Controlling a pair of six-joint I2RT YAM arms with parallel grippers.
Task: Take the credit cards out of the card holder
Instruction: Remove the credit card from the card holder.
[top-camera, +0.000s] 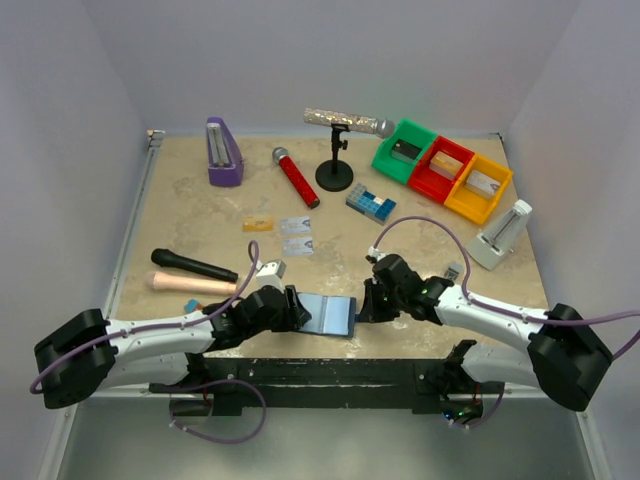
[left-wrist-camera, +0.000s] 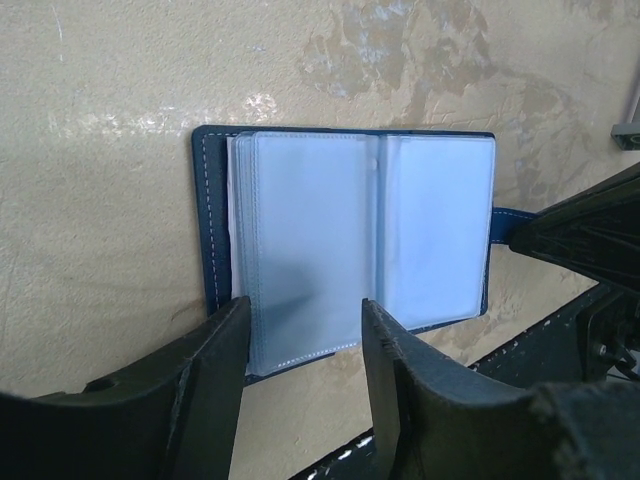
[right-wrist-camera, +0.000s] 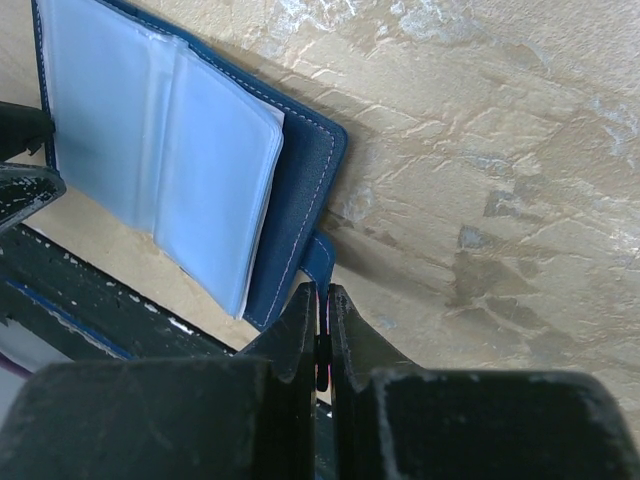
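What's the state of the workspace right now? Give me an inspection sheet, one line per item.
Surface: beige mottled table.
Job's things: card holder lies open, visible sleeves show no card; three credit cards lie loose farther back.
Clutter: purple metronome, red microphone, microphone stand, brick block, three bins, black microphone.
Hands: left hand open, straddling the sleeves' edge; right hand shut on the holder's tab.
Cables: purple cables loop off both arms.
Surroundings: pale walls on three sides.
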